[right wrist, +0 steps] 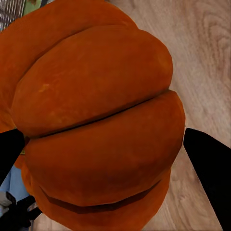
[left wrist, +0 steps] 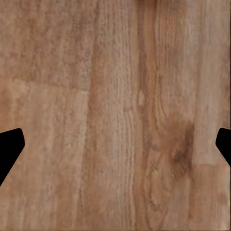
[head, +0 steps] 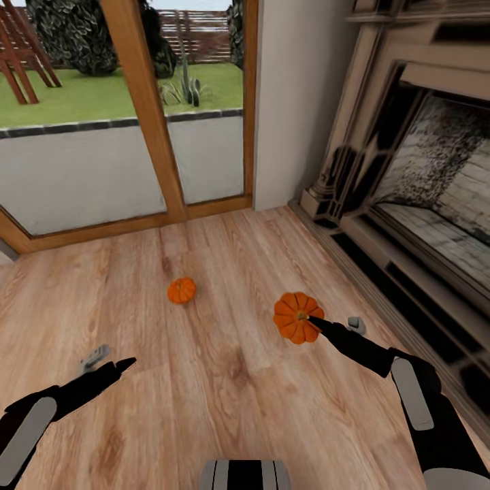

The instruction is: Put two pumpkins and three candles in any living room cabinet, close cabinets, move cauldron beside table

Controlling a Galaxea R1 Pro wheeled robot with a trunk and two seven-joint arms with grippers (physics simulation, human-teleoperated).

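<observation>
One orange ribbed pumpkin (head: 297, 317) sits between the fingers of my right gripper (head: 308, 318), which is shut on it above the wooden floor. In the right wrist view the pumpkin (right wrist: 96, 120) spans the whole gap, with a black fingertip (right wrist: 207, 168) against each side. A second, smaller-looking pumpkin (head: 181, 290) rests on the floor farther ahead and to the left. My left gripper (head: 126, 364) hangs open over bare floor, its fingertips (left wrist: 9, 147) wide apart with nothing between them. The candles, cabinet and cauldron are out of view.
A fireplace surround (head: 408, 204) with a low hearth step runs along the right. Wood-framed glass doors (head: 146, 116) onto a patio stand ahead. Plank flooring (head: 204, 381) stretches between them.
</observation>
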